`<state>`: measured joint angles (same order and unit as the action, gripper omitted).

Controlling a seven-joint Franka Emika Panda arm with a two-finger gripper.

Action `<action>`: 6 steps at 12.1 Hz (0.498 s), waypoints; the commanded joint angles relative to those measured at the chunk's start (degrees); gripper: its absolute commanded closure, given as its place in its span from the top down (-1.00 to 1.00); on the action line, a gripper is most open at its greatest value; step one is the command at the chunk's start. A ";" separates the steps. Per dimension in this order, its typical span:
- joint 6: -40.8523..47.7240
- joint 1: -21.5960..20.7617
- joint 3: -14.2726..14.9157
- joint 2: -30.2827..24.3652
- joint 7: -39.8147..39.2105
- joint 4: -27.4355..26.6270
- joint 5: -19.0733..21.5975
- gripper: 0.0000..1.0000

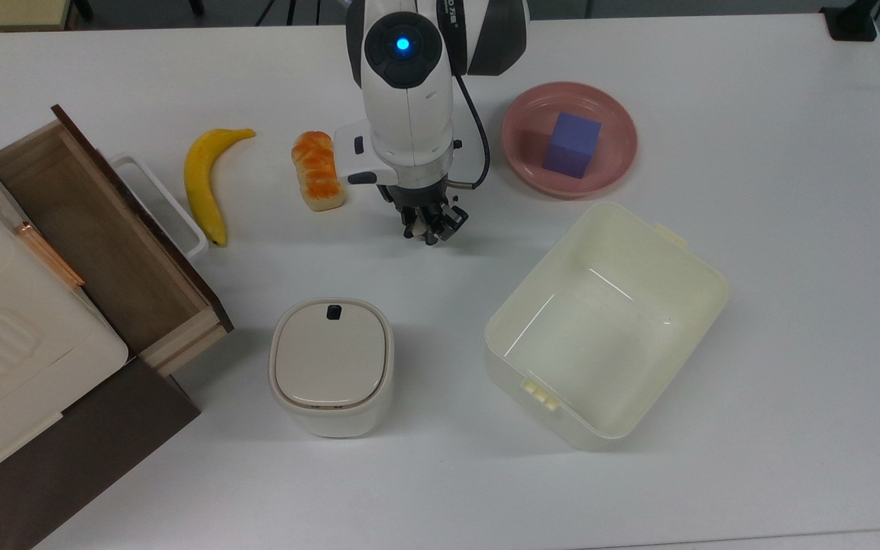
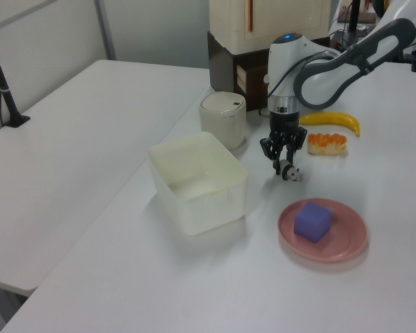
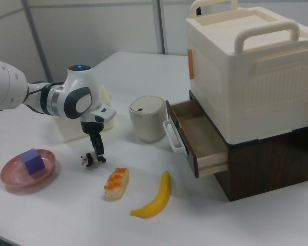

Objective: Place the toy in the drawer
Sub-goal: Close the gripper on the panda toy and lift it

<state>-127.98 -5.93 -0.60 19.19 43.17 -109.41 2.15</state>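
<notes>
Your gripper stands low over the counter, fingers drawn close around the toy, which rests between the bread loaf and the pink plate. The panda looks light, rigid and smooth, likely slippery; pinch its body, not its legs. The drawer waits open, well apart.
</notes>
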 commanded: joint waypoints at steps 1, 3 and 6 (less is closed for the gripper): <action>0.62 -0.40 0.07 -1.87 -2.81 0.07 0.49 -0.49; 4.21 -0.31 0.07 -2.75 -4.84 2.87 0.49 -0.48; 9.05 0.21 0.16 -4.07 -8.87 8.48 0.40 -0.45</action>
<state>-124.18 -5.97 -0.60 17.59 38.95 -105.07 2.14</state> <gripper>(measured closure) 0.564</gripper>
